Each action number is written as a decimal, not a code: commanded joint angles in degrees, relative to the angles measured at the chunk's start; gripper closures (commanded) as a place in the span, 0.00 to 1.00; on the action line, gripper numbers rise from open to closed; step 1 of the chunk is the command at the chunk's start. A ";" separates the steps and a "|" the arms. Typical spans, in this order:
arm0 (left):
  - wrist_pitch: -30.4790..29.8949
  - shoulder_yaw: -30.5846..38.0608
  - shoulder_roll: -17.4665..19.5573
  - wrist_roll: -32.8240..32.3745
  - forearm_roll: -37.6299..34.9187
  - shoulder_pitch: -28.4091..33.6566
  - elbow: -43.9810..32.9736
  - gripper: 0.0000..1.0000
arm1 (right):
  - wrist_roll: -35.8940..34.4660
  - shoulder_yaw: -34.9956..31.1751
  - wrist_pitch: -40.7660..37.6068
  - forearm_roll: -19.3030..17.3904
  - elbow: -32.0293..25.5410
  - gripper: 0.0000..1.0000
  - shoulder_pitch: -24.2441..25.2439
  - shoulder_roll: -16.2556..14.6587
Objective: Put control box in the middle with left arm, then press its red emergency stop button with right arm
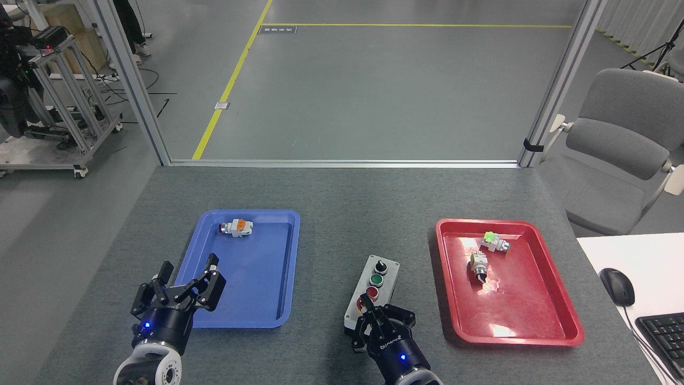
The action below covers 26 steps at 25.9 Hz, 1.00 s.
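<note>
The rigid control box [372,291] is judged steady under the right hand [382,321], whose fingers are bunched over the red emergency stop button [365,306], nothing held; the left hand [179,280] is spread wide, empty.

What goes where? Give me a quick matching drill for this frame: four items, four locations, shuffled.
Items:
1. control box
2. orange-capped switch part
3. green-capped switch part
4. right claw

Locations:
A. in the red tray
B. on the mat between the two trays
C. over the near end of the control box
D. in the blue tray

Pairs: 1-B, 2-D, 3-A, 4-C
</note>
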 commanded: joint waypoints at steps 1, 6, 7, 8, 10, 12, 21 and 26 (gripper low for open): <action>-0.28 1.52 0.54 -0.08 0.02 -0.13 0.41 0.01 | 0.01 0.16 -0.02 -0.40 0.75 1.00 -0.14 -0.37; -3.97 1.70 0.80 -0.17 -0.33 -0.92 1.55 0.01 | 3.17 0.42 0.07 -2.07 1.63 1.00 -0.14 -0.46; -4.85 1.70 0.80 -0.17 -0.42 -1.45 2.08 0.01 | 3.17 0.42 0.16 -2.25 1.63 1.00 -0.14 -0.55; -5.47 1.79 0.80 -0.17 -0.51 -1.71 2.34 0.01 | 3.17 0.42 0.24 -2.42 1.63 1.00 -0.14 -0.55; -5.64 1.79 0.89 -0.17 -0.59 -1.80 2.61 0.01 | 2.56 0.25 0.33 -3.30 0.84 1.00 -0.14 -0.46; -5.64 1.79 0.89 -0.08 -0.68 -1.62 2.52 0.01 | 0.62 -0.19 1.21 -4.71 -1.00 1.00 -0.14 -0.46; -5.55 1.70 0.71 0.27 -0.68 -0.57 2.61 0.01 | -2.98 -10.30 2.27 -8.57 -6.72 0.29 4.16 -4.15; -5.47 1.17 -0.34 2.38 -0.77 1.63 2.87 0.01 | -3.07 -18.74 1.91 -8.57 -6.72 0.03 7.59 -6.87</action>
